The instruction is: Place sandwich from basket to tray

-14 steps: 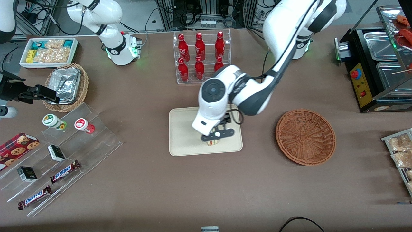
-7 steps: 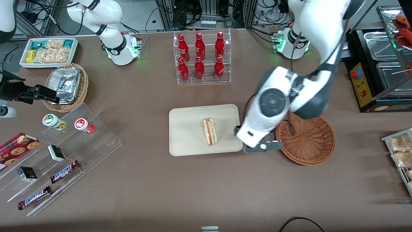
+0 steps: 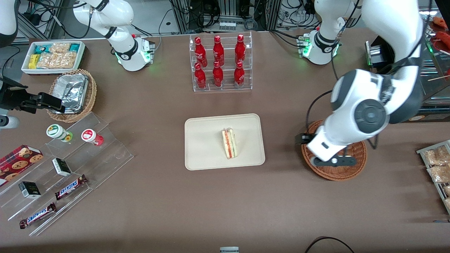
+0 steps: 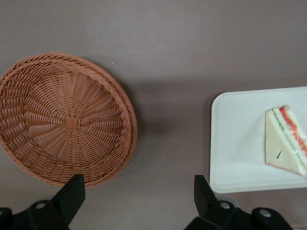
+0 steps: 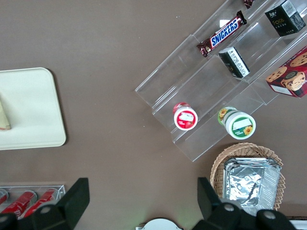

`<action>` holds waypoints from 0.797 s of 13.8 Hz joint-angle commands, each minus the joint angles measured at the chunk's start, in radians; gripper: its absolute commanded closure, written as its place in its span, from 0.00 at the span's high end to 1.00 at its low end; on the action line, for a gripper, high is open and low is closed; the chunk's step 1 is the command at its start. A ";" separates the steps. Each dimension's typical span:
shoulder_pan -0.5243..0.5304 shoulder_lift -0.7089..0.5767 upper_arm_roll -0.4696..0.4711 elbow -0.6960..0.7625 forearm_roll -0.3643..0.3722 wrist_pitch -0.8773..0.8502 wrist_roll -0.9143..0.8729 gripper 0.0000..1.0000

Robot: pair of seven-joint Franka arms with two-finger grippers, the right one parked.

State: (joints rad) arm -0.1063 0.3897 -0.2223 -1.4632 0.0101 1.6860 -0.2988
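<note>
I see the sandwich [image 3: 229,143] lying on the tray [image 3: 204,147] at the frame centre, my gripper [image 3: 332,161] released and empty above the basket [image 3: 351,165] at the right, so a careless low sweep could knock the basket along the bench.

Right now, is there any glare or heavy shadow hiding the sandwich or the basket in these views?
Front view: even light, no glare; the sandwich on the tray is sharp, while the arm and gripper cover part of the basket. Left wrist view: the basket casts a soft shadow on the table; the tray looks slightly washed out, open fingers dark.
</note>
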 commanded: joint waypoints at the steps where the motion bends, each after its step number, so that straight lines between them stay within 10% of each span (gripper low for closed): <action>1: 0.043 -0.069 -0.008 -0.042 -0.022 -0.057 0.067 1.00; 11: 0.161 -0.230 0.001 -0.045 -0.015 -0.258 0.125 1.00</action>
State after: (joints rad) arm 0.0350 0.2190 -0.2200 -1.4699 0.0018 1.4499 -0.1885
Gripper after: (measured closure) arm 0.000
